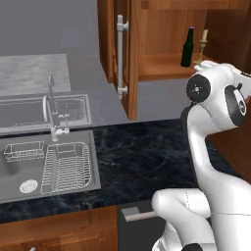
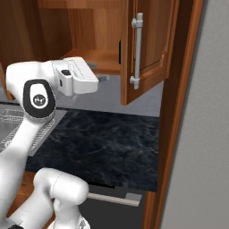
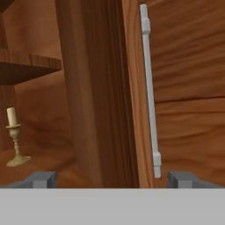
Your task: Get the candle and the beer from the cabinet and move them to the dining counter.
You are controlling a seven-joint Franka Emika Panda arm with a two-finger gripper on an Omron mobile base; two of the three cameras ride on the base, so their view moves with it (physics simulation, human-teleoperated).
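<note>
The cabinet (image 1: 162,66) doors stand open so the arm can reach in. The beer (image 1: 187,47) and the candle (image 1: 202,45) stand side by side on the bottom shelf, both upright (not grabbed yet). The gripper (image 3: 112,179) is released, fingers wide apart, facing the open door's handle (image 3: 149,92), candle off to the side.

**Counts in the kitchen**

One reddish-brown wooden wall cabinet (image 1: 162,68) stands with two panelled doors open, each carrying one long silver bar handle (image 1: 120,56). On its shelf stand one slim dark green glass bottle with a purple cap (image 1: 187,48) and one cream taper candle in a brass holder (image 1: 203,45). Below are one steel sink (image 1: 19,188), one curved silver faucet (image 1: 51,112) and two wire racks (image 1: 66,166).
</note>
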